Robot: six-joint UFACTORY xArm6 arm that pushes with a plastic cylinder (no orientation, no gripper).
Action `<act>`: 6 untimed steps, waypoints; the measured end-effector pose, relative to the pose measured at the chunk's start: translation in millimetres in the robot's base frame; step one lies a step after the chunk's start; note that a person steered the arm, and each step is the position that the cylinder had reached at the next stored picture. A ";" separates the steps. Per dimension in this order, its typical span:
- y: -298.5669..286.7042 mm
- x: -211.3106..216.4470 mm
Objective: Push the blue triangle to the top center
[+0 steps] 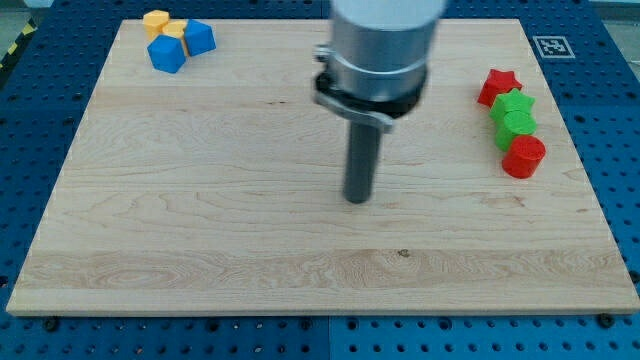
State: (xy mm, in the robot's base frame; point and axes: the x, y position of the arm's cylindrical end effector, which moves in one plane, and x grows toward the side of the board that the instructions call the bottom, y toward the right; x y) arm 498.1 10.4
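The blue triangle (167,55) lies flat near the board's top-left corner, touching a yellow block (174,31).

A pale wooden board (200,230) lies on a blue perforated table (40,120) that shows on every side. A black-and-white tag (551,46) sits at the board's top right corner. Yellow-black tape (14,45) marks the top left edge. Light is even
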 end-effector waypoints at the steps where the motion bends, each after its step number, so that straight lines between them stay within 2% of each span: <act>1: -62.4 -27.7; 3: -206.6 -121.1; 4: -251.8 -149.3; 5: -251.8 -151.5; 6: -268.4 -191.0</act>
State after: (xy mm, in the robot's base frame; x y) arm 307.1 -258.0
